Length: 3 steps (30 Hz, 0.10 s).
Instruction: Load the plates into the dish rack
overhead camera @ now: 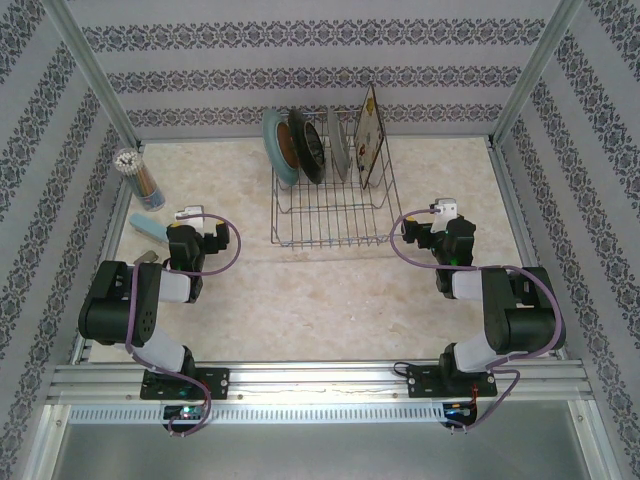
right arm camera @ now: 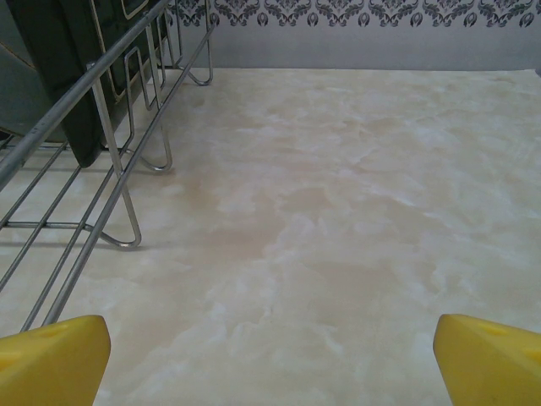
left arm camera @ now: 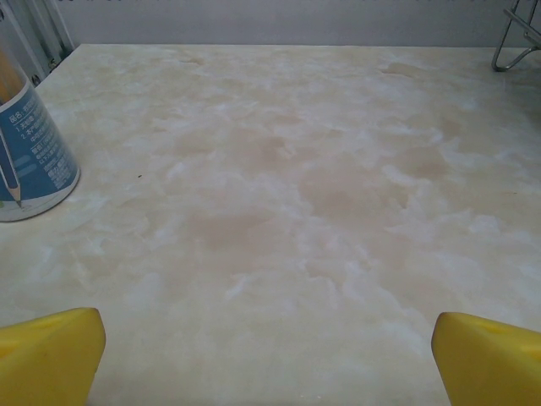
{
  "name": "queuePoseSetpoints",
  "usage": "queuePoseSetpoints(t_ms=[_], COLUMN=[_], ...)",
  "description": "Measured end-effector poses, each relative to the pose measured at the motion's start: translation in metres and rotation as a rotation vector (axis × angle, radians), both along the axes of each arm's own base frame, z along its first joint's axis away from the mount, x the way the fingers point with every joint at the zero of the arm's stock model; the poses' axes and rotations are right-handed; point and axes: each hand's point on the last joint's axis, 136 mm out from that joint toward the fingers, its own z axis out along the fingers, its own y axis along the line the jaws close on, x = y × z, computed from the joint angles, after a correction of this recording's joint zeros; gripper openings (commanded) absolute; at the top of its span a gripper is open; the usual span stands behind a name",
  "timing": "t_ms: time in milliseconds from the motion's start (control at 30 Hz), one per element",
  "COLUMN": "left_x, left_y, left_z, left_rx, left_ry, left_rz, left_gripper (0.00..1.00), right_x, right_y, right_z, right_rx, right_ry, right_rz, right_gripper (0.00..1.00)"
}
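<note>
Left gripper (left arm camera: 266, 342) gapes wide and empty over the table (left arm camera: 279, 169). All 4 plates (overhead camera: 308, 147) stand upright in the dish rack (overhead camera: 330, 215), mid-table toward the back. Right gripper (right arm camera: 270, 342), equally wide and empty, sits near the rack's corner. Loading looks done, so both arms should keep clear of the wires.

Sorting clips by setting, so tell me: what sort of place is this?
Probably a staged robot test booth, not a kitchen: wallpapered panels, aluminium frame posts, and a dish rack on a marble-look table.

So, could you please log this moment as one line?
plates: four in rack | left end effector: open | right end effector: open
</note>
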Motion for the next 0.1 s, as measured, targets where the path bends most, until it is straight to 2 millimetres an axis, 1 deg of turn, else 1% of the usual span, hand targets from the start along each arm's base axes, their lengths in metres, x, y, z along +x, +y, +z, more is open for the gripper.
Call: queuePoseSetpoints(t_ms=[100], left_x=[0.0], left_y=[0.0], left_z=[0.0001], left_rx=[0.0], left_ry=[0.0], left_rz=[0.0], left_gripper=[1.0], right_x=[0.0], right_y=[0.0], right_z=[0.0], right_rx=[0.0], right_ry=[0.0], right_rz=[0.0], right_gripper=[0.98])
